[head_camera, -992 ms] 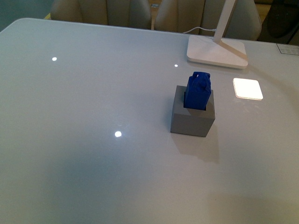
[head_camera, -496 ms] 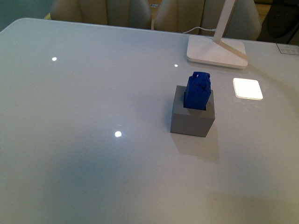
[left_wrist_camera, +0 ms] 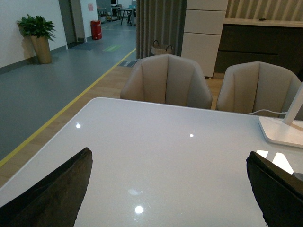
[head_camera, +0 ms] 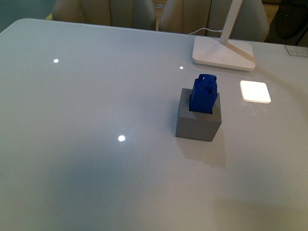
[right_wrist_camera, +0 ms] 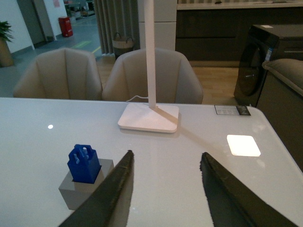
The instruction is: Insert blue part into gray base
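Glossy white tabletop (head_camera: 86, 168) is seen carrying ceiling-light reflections and a bright square patch. Beige padded chairs (left_wrist_camera: 165, 82) are set along its far edge; a potted plant (left_wrist_camera: 37, 35) and grey floor with a yellow line are seen beyond. A white lamp base (head_camera: 224, 53) is placed at the far right. The matte gray base (head_camera: 197, 124), a thick-walled cube, is stood near the lamp. The blue part (head_camera: 203, 94) is seated upright in its top hole, its knob protruding. The left gripper (left_wrist_camera: 168, 189) is held spread wide, empty. The right gripper (right_wrist_camera: 165, 189) is likewise parted, gripping nothing, well away from the cube.
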Available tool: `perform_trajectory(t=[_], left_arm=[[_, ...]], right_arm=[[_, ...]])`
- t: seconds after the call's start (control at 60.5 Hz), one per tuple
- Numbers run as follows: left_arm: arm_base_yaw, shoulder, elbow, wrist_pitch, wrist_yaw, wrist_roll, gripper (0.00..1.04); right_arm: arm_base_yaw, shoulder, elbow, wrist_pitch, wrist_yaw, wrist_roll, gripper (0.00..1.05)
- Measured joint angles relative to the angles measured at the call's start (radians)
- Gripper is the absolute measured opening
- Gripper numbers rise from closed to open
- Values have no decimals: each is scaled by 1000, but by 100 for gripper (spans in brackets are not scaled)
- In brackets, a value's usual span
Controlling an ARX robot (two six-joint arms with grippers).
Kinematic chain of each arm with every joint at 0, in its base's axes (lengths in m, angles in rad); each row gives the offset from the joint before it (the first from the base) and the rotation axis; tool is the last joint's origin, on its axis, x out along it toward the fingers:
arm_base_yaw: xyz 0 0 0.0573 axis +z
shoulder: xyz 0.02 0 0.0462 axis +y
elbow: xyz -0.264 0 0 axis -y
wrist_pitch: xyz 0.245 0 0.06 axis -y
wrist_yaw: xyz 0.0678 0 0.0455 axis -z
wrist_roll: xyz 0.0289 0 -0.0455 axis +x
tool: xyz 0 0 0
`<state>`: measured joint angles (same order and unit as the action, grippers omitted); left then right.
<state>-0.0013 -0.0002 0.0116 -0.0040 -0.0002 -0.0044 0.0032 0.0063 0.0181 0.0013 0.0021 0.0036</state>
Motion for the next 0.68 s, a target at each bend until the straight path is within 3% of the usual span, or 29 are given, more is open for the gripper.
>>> perform_trajectory(t=[0.149,0.248,0.678], left_arm=[[0,0,0,0,0,0,97],[0,0,0,0,0,0,97],[0,0,0,0,0,0,97]], right_arm=[[0,0,0,0,0,0,83],[0,0,0,0,0,0,97],[0,0,0,0,0,0,96]])
